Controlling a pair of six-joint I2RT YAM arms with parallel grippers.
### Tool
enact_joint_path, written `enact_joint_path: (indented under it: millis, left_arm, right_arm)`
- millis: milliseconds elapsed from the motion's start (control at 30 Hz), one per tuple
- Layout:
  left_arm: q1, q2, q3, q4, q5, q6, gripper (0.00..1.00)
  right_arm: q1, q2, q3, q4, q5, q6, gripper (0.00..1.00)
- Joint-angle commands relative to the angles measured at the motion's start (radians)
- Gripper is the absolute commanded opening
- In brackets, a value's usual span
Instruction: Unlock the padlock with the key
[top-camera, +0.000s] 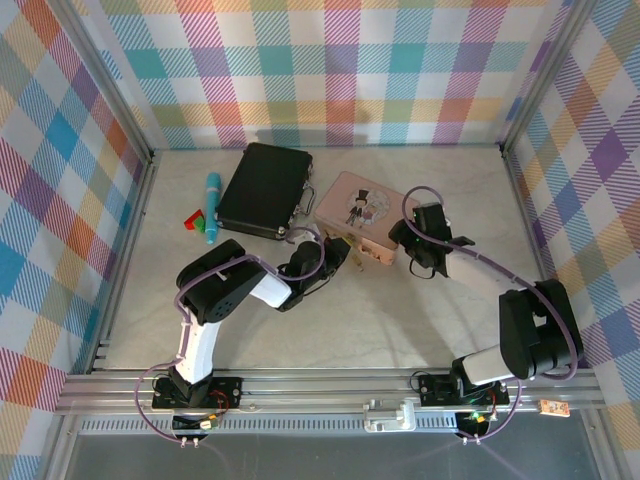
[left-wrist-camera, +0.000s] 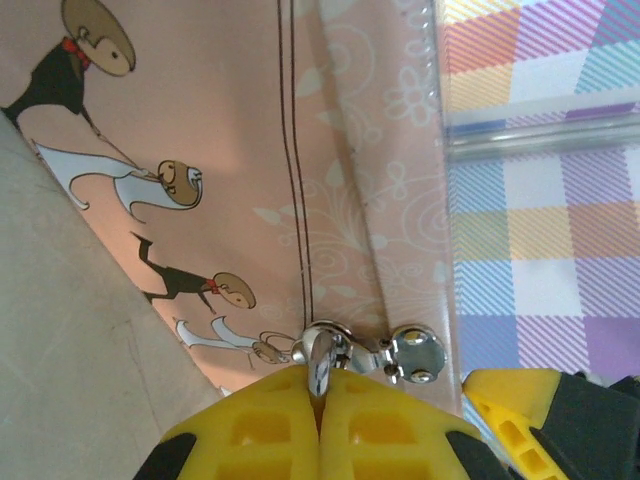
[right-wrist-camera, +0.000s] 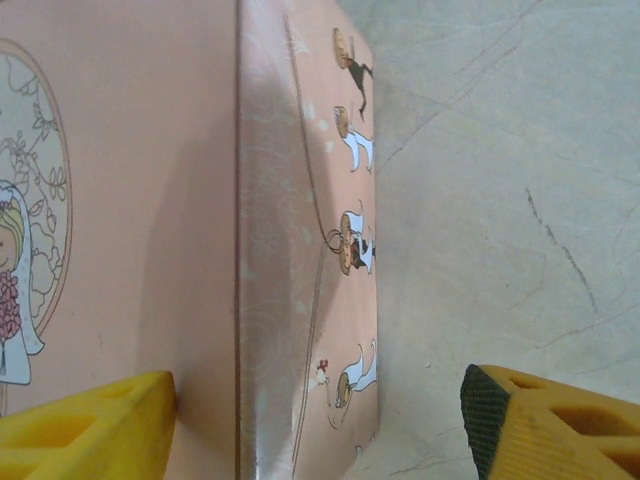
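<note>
1. Markings: the pink tin (top-camera: 362, 208) is showing printed pictures rather than legible text. There is a cartoon bride on the lid, and small couples in black suits and white dresses run along its side wall.
2. Left gripper (left-wrist-camera: 320, 385): its yellow fingers (left-wrist-camera: 265, 420) are pressing together at the bottom centre of the left wrist view. They are clamping a thin silvery metal piece (left-wrist-camera: 320, 352).
3. That piece is hanging from the tin's silvery clasp (left-wrist-camera: 414, 352), just to the right of the fingers.
4. Padlock: the clamped piece is its shackle, but the brass body cannot be made out. In the top view this spot is lying at the tin's lower left edge.
5. Right gripper (right-wrist-camera: 320, 400): its fingers (right-wrist-camera: 90, 430) are standing well apart and straddling the tin's upper edge. One is lying against the lid at lower left of the right wrist view. The other is hanging over the bare desk (right-wrist-camera: 500, 200) at lower right, gripping nothing.
6. Left arm (top-camera: 225, 290): it is rising from its base at lower left of the top view, bending at the elbow and reaching right toward the tin.
7. Right arm (top-camera: 520, 330): it is folding at lower right and stretching up-left to the tin's right end.
8. A black case (top-camera: 262, 188) is lying just left of the tin.
</note>
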Motion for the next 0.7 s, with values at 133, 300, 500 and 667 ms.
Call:
enact_joint_path:
  millis: [133, 300, 500, 667]
  left_arm:
    - [-0.022, -0.002, -0.048, 0.073, -0.269, -0.088, 0.00]
    - [-0.049, 0.002, -0.042, 0.115, -0.377, -0.097, 0.00]
    - [-0.083, 0.026, -0.022, 0.177, -0.507, -0.106, 0.00]
    - [-0.091, 0.028, -0.035, 0.211, -0.587, -0.107, 0.00]
  right_arm:
    - [-0.013, -0.005, -0.066, -0.036, 0.094, 0.105, 0.72]
    - [-0.010, 0.004, -0.077, -0.035, 0.094, 0.146, 0.70]
    - [-0.002, 0.000, -0.079, -0.039, 0.097, 0.172, 0.69]
    - [0.003, 0.010, -0.072, -0.044, 0.110, 0.175, 0.69]
